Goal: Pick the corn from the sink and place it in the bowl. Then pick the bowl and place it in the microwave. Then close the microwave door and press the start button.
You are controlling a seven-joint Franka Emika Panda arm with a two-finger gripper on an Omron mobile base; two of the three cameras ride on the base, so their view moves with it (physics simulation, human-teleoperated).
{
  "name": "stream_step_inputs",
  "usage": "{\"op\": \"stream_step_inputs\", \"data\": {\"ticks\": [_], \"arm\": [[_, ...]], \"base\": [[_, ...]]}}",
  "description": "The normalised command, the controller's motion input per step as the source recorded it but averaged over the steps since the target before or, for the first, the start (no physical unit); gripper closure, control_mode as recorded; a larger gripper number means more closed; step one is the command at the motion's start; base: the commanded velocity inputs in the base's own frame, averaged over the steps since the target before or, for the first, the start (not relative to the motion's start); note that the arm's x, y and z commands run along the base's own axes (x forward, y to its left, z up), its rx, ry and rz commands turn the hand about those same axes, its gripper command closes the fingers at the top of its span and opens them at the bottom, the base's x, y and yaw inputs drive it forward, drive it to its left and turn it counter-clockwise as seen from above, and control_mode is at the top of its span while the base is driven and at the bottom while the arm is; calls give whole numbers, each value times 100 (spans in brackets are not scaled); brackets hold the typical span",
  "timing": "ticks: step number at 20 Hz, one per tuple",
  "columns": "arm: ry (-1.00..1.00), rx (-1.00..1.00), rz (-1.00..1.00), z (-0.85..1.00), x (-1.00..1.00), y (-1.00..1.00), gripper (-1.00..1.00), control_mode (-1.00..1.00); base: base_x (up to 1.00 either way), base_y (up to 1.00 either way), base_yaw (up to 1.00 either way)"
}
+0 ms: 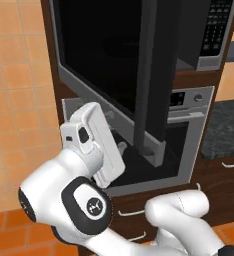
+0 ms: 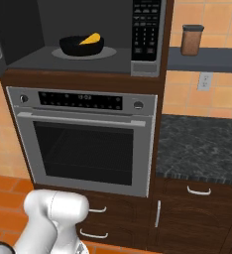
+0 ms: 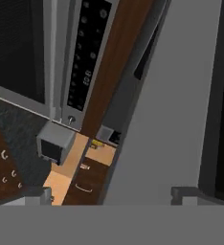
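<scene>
Gripper: in the hand view the gripper (image 3: 111,194) shows two small grey fingertips (image 3: 183,194) standing far apart at the bottom edge, jaws wide open, nothing between them. The right tip sits just at the grey outer face of the microwave door (image 3: 176,110).

Left base view, arm: the white arm (image 1: 84,200) rises from the lower right, bends at a dark round joint, and lifts its hand up toward the microwave door (image 1: 109,55). The hand is tilted, just below the door's lower steel frame. The fingers are hidden behind the hand here.

Left base view, door: the black glass panel stands swung open, out from the microwave (image 1: 209,35), its long dark bar handle (image 1: 151,80) running down its free edge. The wall oven (image 1: 189,130) sits directly under the microwave.

Right base view, microwave: the microwave (image 2: 88,39) cavity is open to sight. The bowl (image 2: 81,45), round and black, rests inside on the turntable plate, left of the keypad strip (image 2: 145,32).

Right base view, corn: the corn (image 2: 90,38), a small yellow cob, lies in the bowl, tilted against its rim.

Right base view, arm: a white arm link (image 2: 53,218) shows below the wall oven (image 2: 83,139), at the lower left.

Hand view, surroundings: the camera is rolled, so the wall oven's control panel (image 3: 85,57) runs steeply upward, left of the microwave door.
</scene>
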Motion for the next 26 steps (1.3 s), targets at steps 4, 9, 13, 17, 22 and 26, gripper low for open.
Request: {"op": "stream_step_inputs", "data": {"ticks": [4,9,13,17,22,26], "arm": [[-1,0,-4,47,0,-71,-100,-100],[0,0,0,52,9,-80,-100,-100],[0,0,0,37,27,-96,-100,-100],[7,0,0,35,72,-75,-100,-100],[21,0,0,36,100,-64,-100,-100],[29,1,4,29,100,-46,-100,-100]], "base": [[0,0,0],[0,0,0],[0,0,0],[0,0,0],[0,0,0],[0,0,0]]}}
